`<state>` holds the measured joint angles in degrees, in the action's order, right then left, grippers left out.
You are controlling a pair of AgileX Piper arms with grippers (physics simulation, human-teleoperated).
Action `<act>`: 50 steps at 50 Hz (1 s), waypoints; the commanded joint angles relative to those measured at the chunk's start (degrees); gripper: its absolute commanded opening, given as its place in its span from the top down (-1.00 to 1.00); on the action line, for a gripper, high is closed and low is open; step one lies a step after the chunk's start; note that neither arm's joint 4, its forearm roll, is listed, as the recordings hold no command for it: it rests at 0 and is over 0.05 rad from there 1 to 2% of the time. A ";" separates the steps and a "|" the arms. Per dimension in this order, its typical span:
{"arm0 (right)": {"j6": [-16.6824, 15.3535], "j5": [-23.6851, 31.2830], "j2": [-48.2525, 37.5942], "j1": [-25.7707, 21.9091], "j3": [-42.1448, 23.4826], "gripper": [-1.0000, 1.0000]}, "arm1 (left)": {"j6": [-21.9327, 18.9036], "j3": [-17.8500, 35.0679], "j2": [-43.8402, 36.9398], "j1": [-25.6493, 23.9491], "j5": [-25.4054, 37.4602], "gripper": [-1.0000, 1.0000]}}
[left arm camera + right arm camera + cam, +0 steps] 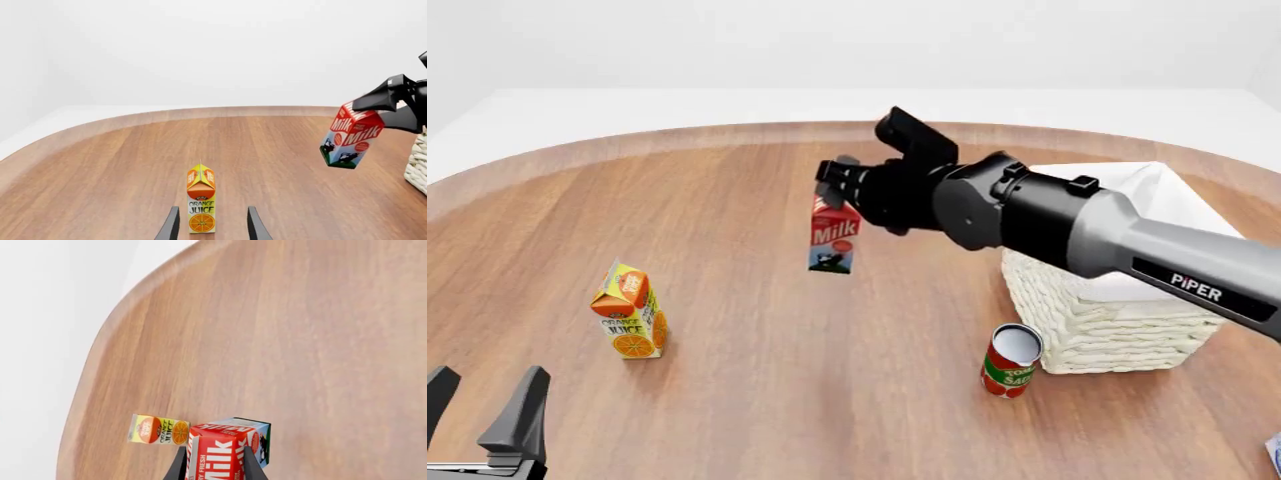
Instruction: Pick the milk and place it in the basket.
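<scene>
The right gripper [839, 190] was clamped on the top of the milk carton [831, 236], holding it tilted in the air left of the basket [1108, 300], while the left gripper [483, 408] stood open and empty near the juice carton [630, 312].

"Milk" on the milk [833, 236], "ORANGE JUICE" on the juice carton [201, 206], "PiPER" on the right arm [1197, 287].

A broad wooden desk [761, 340] with warm brown grain and a rounded far edge fills the scene. Beyond it lie a plain pale floor [587, 105] and a bare white wall [827, 40], under soft, even light with faint shadows.
</scene>
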<state>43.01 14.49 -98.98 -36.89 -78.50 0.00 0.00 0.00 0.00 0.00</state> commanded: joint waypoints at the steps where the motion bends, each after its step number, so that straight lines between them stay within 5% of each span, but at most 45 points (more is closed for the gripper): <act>1: 0.32 -0.23 2.87 0.84 -0.26 1.00 | 0.00 0.00 0.00 0.00 0.00 -1.00; 50: -1.53 2.78 11.88 7.07 2.05 1.00 | 0.00 0.00 0.00 0.00 0.00 -1.00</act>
<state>41.48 17.19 -89.74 -31.33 -76.20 0.00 0.00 0.00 0.00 0.00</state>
